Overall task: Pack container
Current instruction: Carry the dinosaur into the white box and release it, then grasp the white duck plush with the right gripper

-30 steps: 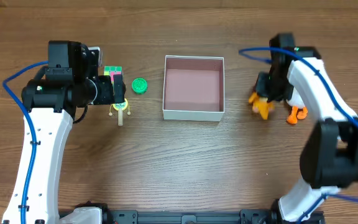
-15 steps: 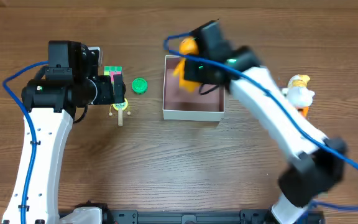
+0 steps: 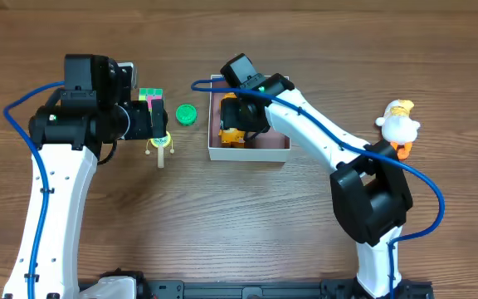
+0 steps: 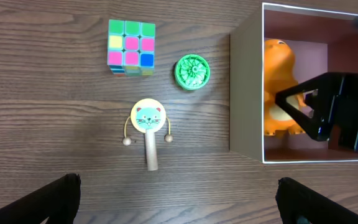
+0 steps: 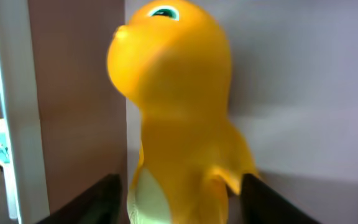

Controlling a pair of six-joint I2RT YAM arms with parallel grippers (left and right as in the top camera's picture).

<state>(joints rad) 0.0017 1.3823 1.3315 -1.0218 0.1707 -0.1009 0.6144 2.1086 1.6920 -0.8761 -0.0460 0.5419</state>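
The container, a shallow white box with a pink-brown inside, stands at mid-table. An orange dinosaur toy lies in its left half. My right gripper reaches down into the box. In the right wrist view its jaws stand apart on either side of the orange toy, with a thin gap on the left, so my right gripper is open. The box wall rises just to the left. My left gripper hangs wide open above the colour cube and rattle drum, left of the container, holding nothing.
A colour cube, a green disc and a cat-face rattle drum lie left of the box, under my left arm. A white duck toy stands at the far right. The right arm stretches across the box's right side.
My right arm carried the orange toy from the right side of the table into the box, and its jaws have opened. The box slid slightly left. The left arm stayed still.
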